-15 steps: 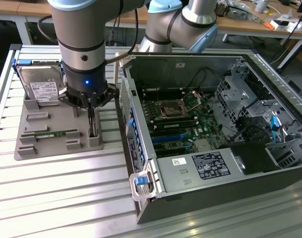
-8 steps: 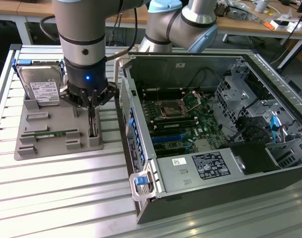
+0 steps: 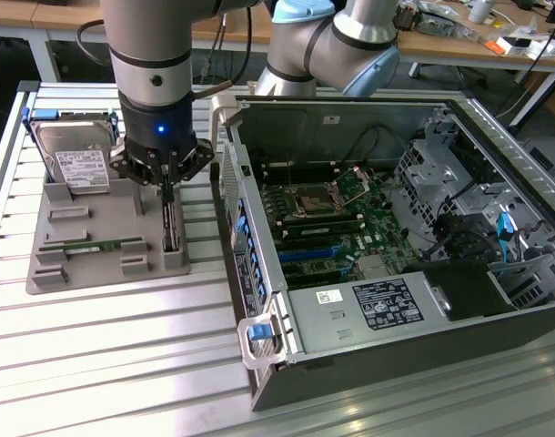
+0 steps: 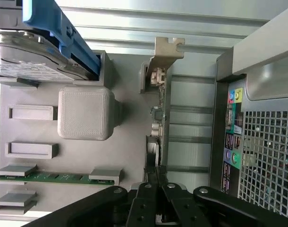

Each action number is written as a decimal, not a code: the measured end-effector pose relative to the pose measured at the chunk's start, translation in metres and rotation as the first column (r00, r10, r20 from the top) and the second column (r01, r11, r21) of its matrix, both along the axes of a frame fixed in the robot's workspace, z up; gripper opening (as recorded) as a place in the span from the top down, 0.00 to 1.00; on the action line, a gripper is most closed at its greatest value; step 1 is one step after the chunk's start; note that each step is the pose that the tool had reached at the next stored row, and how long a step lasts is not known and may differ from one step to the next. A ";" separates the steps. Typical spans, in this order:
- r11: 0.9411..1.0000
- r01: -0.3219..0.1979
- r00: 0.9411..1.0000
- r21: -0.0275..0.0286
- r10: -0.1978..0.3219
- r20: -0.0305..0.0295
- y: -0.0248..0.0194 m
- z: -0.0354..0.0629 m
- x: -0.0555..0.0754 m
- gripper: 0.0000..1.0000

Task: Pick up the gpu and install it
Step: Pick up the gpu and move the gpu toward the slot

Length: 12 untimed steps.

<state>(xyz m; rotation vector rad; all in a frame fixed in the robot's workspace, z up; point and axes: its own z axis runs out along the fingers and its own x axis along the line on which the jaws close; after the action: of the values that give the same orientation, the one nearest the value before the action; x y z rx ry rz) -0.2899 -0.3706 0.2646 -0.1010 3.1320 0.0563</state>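
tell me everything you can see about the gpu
The gpu is a thin dark card standing on edge in a slot of the grey holder tray, next to the open computer case. A silver metal bracket caps one end, small components dot its face. The gripper is shut on its upper edge.

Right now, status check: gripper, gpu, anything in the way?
Gripper shut on gpu top edge. Card upright on edge in gray holder slot. Hard drive stands apart in same holder; computer case open alongside.
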 end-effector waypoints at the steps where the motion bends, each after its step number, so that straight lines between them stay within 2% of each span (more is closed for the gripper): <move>1: 1.000 0.000 1.000 0.000 0.000 0.000 0.0000 0.0000 0.000 0.80; 4: 1.000 0.000 1.000 0.000 0.000 0.000 0.0000 0.0000 0.000 0.62; 10: 1.000 0.000 1.000 0.000 0.000 -0.001 0.0000 -0.0139 0.000 0.62; 12: 1.000 0.000 1.000 0.000 0.000 -0.001 0.0000 -0.0151 0.000 0.62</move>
<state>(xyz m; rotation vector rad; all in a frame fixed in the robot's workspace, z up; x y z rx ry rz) -0.2899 -0.3706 0.2495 -0.1013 3.1331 0.0564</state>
